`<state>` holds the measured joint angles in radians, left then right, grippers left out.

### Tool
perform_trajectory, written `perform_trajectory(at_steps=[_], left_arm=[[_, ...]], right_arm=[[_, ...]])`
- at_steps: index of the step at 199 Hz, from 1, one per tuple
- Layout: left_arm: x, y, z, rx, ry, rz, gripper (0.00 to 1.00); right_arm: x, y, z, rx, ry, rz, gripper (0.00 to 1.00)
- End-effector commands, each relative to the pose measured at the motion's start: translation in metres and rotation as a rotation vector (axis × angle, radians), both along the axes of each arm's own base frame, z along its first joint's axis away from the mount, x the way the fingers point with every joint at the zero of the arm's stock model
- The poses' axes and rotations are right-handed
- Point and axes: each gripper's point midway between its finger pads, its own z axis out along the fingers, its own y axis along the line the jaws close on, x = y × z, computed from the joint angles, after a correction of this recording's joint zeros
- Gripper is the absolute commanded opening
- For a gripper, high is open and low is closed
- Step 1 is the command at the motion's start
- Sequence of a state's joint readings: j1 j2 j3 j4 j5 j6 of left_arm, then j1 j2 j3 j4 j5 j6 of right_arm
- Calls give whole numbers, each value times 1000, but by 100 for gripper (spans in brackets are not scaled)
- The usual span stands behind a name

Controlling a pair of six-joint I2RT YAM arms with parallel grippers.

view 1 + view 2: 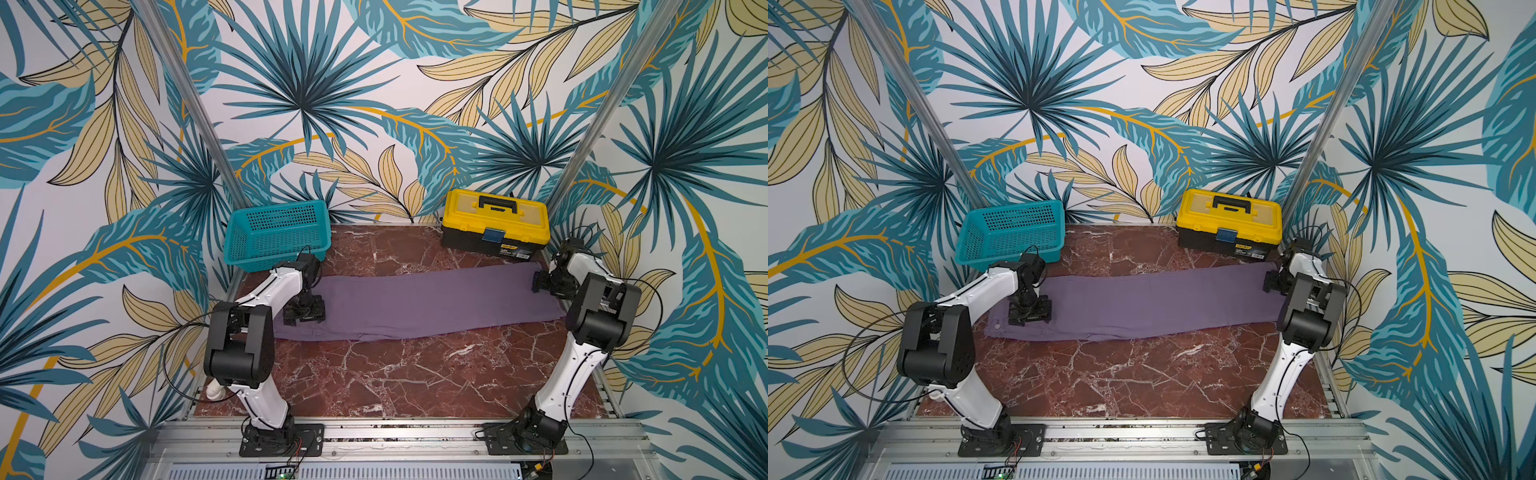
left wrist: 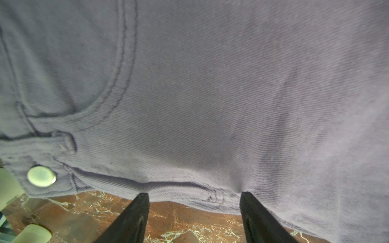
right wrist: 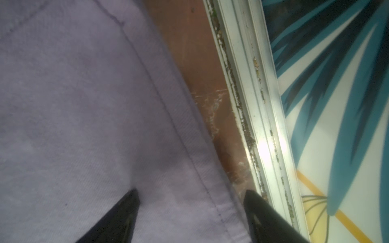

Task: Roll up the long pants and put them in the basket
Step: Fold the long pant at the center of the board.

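Note:
The long pants (image 1: 415, 303) (image 1: 1142, 303), dusty purple, lie flat and stretched out across the marble table (image 1: 415, 374), waist at the left, leg hems at the right. My left gripper (image 1: 304, 311) (image 1: 1030, 311) hovers low over the waist end. In the left wrist view it (image 2: 193, 197) is open, its fingertips (image 2: 249, 202) touching the fabric edge near the metal button (image 2: 41, 176). My right gripper (image 1: 544, 284) (image 1: 1273, 282) is at the far hem corner. In the right wrist view it (image 3: 191, 195) is open, straddling the stitched hem (image 3: 189, 151) with nothing pinched.
A teal basket (image 1: 276, 232) stands at the back left, close behind my left wrist. A yellow toolbox (image 1: 494, 222) sits at the back right. The table's aluminium rail (image 3: 252, 105) and patterned wall run right beside the right gripper.

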<state>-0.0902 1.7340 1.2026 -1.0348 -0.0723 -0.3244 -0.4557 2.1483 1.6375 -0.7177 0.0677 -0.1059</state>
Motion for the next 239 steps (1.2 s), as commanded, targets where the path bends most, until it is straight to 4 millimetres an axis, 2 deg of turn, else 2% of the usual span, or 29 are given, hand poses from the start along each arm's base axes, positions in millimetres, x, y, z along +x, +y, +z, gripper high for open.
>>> perform_trajectory(at_steps=[1, 18, 44, 53, 68, 80, 84, 101, 112, 126, 135, 155, 178, 195, 209, 239], left_arm=[[11, 6, 10, 19, -23, 10, 73], [13, 10, 12, 25, -26, 17, 73], [16, 15, 14, 25, -34, 35, 73], [17, 17, 14, 25, -38, 40, 73], [20, 18, 13, 25, -40, 44, 73], [21, 18, 12, 25, -41, 46, 73], [22, 18, 12, 25, -41, 46, 73], [22, 18, 12, 25, -45, 47, 73], [23, 19, 14, 24, -55, 46, 72], [24, 15, 20, 13, -86, 28, 70], [25, 7, 27, 5, -113, -1, 69], [24, -27, 44, -9, -167, -116, 69], [26, -82, 53, -77, -224, -215, 69], [31, -130, 54, -133, -253, -283, 69], [33, -171, 48, -179, -252, -339, 69], [40, -277, 30, -310, -266, -494, 70]], right_arm=[[-12, 25, -25, 152, 46, 50, 84], [-13, 40, -35, 236, 46, 68, 82], [-15, 60, -37, 325, 35, 74, 67], [-18, 65, -40, 344, 41, 75, 58], [-27, 64, -47, 339, 87, 67, 28], [-31, 66, -51, 347, 109, 67, 9], [-31, 65, -52, 344, 113, 65, 0], [-32, 56, -51, 347, 106, 16, 0], [-27, 46, -40, 370, 54, -46, 0], [-15, 25, -5, 373, -87, -150, 0], [-12, 13, 27, 311, -161, -179, 0], [-8, 3, 95, 225, -297, -212, 0], [-12, 17, 151, 205, -418, -234, 0], [-17, 42, 180, 193, -473, -195, 0], [-20, 68, 202, 202, -514, -148, 0], [-29, 125, 256, 185, -597, -25, 0]])
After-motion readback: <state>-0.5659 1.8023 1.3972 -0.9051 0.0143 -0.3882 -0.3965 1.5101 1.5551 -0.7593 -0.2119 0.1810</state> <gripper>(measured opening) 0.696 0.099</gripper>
